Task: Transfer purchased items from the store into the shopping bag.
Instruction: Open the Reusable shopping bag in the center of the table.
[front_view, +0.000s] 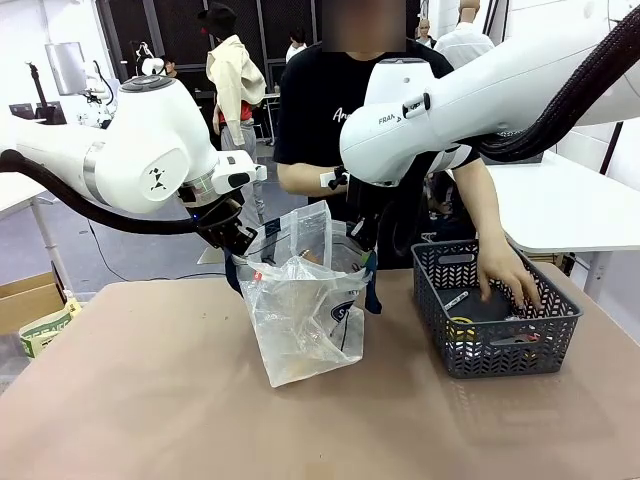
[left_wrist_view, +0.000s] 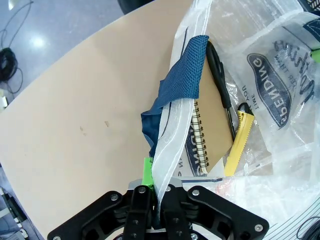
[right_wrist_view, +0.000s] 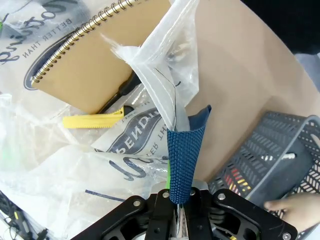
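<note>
Now one shopping bag (front_view: 300, 320), two claws (front_view: 240, 243) (front_view: 366, 255)

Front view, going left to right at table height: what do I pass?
In order: left gripper clamped on the bag's rim → shopping bag → right gripper clamped on its navy handle → dark lattice basket, with the person's hand reaching into it.

Tan table (front_view: 130, 400) bearing a crinkly plastic shopping bag (front_view: 300, 335) and a dark grey lattice basket (front_view: 500, 358).
The bag's bottom rests on the tabletop, below and between the clamped jaws of the left gripper (front_view: 236, 238) and right gripper (front_view: 364, 245). The basket sits near the right gripper's jaws, on their outer side.
</note>
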